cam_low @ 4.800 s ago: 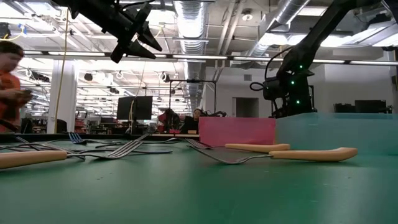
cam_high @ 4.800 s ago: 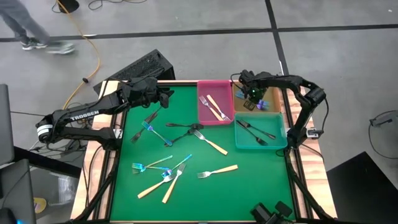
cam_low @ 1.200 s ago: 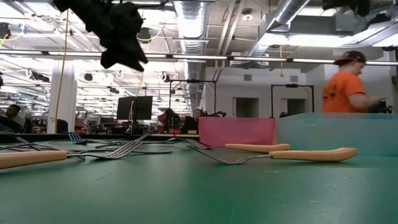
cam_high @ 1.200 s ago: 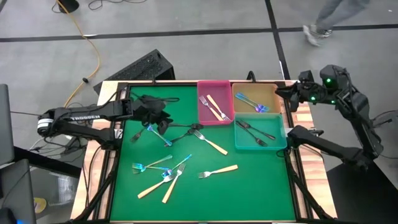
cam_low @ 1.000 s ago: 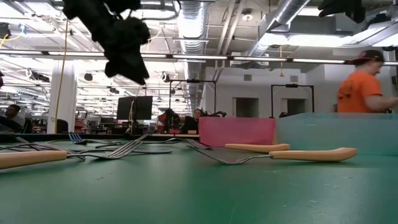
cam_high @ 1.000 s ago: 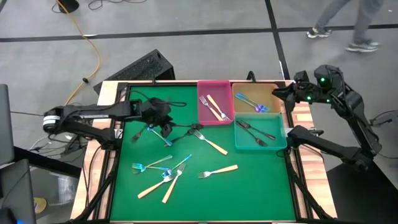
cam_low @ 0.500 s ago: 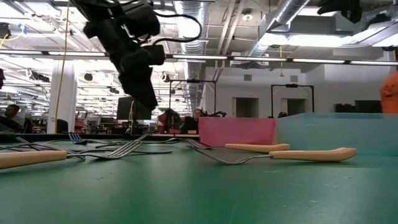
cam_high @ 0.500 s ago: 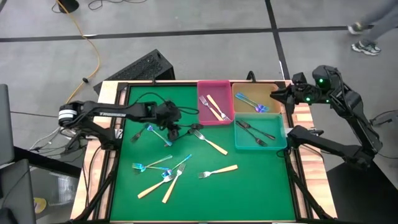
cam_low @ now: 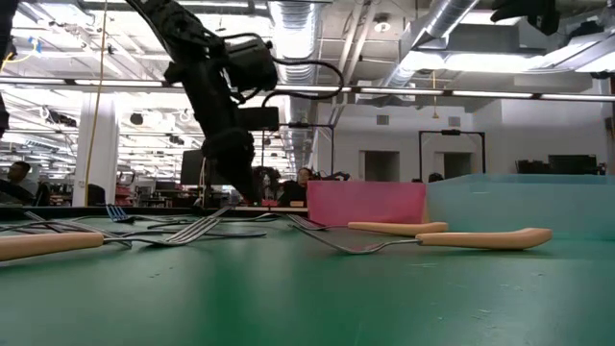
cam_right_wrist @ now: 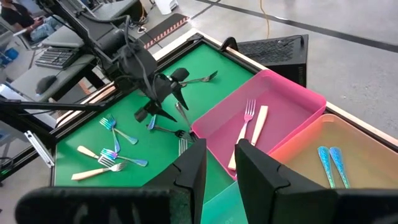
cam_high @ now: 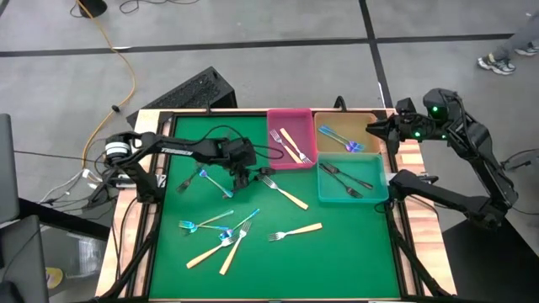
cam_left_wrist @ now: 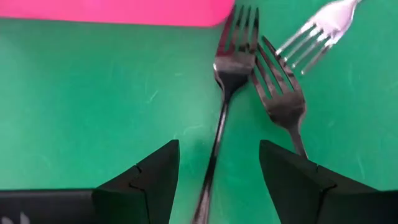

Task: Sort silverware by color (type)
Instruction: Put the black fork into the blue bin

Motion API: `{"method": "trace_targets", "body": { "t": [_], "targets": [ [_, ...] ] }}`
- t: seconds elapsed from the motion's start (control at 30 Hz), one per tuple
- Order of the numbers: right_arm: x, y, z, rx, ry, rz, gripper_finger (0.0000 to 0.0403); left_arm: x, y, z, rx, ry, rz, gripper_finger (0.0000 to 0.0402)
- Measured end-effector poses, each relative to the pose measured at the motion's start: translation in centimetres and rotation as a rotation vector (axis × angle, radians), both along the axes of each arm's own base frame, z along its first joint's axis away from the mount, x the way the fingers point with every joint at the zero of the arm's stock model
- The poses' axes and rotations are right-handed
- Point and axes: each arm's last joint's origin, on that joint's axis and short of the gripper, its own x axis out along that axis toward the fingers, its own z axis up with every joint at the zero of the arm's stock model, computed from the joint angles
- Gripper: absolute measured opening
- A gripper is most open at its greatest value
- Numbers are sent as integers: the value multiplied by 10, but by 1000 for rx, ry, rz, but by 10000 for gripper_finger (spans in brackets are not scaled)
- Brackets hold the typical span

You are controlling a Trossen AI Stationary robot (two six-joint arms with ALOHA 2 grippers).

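Observation:
Two black forks (cam_left_wrist: 231, 68) (cam_left_wrist: 283, 102) lie flat on the green mat, side by side, just in front of the pink bin (cam_left_wrist: 112, 9). My left gripper (cam_left_wrist: 217, 149) is open and slants down over them. Its fingers stand on either side of the left fork's handle (cam_left_wrist: 208, 171) without touching it. In the high view this gripper (cam_high: 242, 175) sits mid-table, left of the pink bin (cam_high: 271, 147). My right gripper (cam_right_wrist: 221, 165) hangs open and empty, raised past the table's far right corner (cam_high: 394, 128).
A tan-handled silver fork (cam_high: 285, 192) lies right of the left gripper, and a blue fork (cam_high: 215, 181) lies left of it. More blue and tan-handled forks are scattered toward the near edge (cam_high: 221, 234). The pink, tan (cam_high: 370, 124) and teal (cam_high: 381, 192) bins hold forks.
My left gripper has moved toward the table's near edge and come down close to the mat over the black forks, rolling about its own axis as it went. No fork has moved.

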Motion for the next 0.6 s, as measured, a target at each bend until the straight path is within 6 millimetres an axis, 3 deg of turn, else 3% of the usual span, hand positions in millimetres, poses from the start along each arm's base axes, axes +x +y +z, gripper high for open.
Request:
{"method": "trace_targets", "body": {
  "t": [0.43,0.6],
  "targets": [
    [0,0,0,-1,1,-3,109,7,3,-26,-32,62,-33,204],
    [0,0,0,-1,1,-3,109,4,5,-27,-43,75,-29,152]
  ]
}}
